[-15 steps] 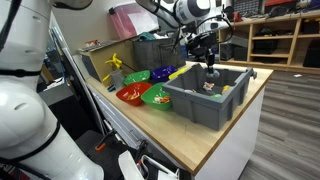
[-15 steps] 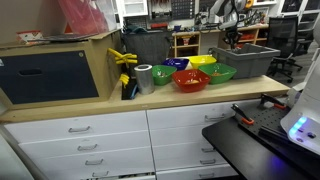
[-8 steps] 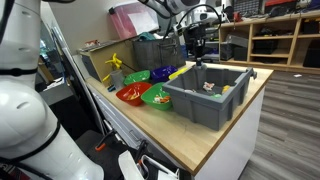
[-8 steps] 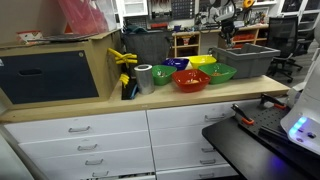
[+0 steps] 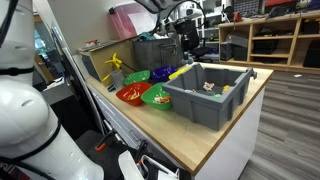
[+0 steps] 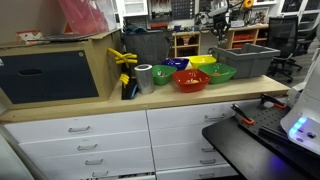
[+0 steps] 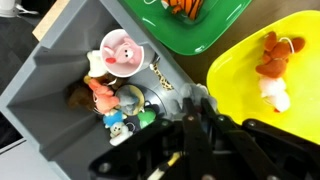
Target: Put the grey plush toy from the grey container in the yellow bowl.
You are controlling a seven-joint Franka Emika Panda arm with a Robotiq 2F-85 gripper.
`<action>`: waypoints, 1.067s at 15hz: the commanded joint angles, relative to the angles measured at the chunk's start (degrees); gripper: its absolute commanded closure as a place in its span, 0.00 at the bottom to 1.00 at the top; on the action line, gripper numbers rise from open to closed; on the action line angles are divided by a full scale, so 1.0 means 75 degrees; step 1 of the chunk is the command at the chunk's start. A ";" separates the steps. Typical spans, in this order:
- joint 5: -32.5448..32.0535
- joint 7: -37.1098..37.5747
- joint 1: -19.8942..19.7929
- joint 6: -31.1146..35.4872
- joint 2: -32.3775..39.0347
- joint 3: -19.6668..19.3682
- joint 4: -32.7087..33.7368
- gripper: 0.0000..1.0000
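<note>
**Gripper hanging over the tub rim beside the yellow bowl**

Going from the left end of the wooden bench top (image 6: 80,103), a yellow-green spiky stand (image 6: 125,68) is standing near the front edge. Mid-bench, small round plastic bowls are sitting in a cluster. A red bowl (image 6: 190,80) is lying toward the front edge with a green bowl (image 6: 219,72) just beside it. The bright yellow round plastic bowl (image 6: 203,61) is sitting behind them toward the back edge.

The large grey rectangular plastic tub (image 6: 245,65) is occupying the right end of the bench, just beside the green and yellow bowls.

In the wrist view the tub (image 7: 60,60) is holding a pink plush toy (image 7: 122,55) among a heap of small orange, brown and green toys. The yellow bowl (image 7: 235,90) is already carrying a brown plush toy (image 7: 270,55).

The black Robotiq gripper (image 5: 186,42) is hanging in the air where the tub's rim meets the yellow bowl. In the wrist view its fingers (image 7: 190,125) are showing only as dark shapes. They are closed on the grey plush toy and are carrying it.
</note>
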 commanded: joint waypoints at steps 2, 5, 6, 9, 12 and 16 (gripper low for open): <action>0.0322 -0.0131 0.0005 0.0186 -0.0217 0.0230 -0.0156 0.97; 0.0602 -0.0200 -0.0025 0.0492 -0.0142 0.0340 -0.0078 0.97; 0.0715 -0.0198 -0.0038 0.0589 -0.0104 0.0359 -0.0029 0.97; 0.1003 -0.0249 -0.0048 0.1095 0.0011 0.0417 0.0070 0.97; 0.1260 -0.0333 -0.0051 0.1580 0.0125 0.0500 0.0069 0.97; 0.1670 -0.0475 -0.0068 0.1805 0.0333 0.0611 0.0162 0.97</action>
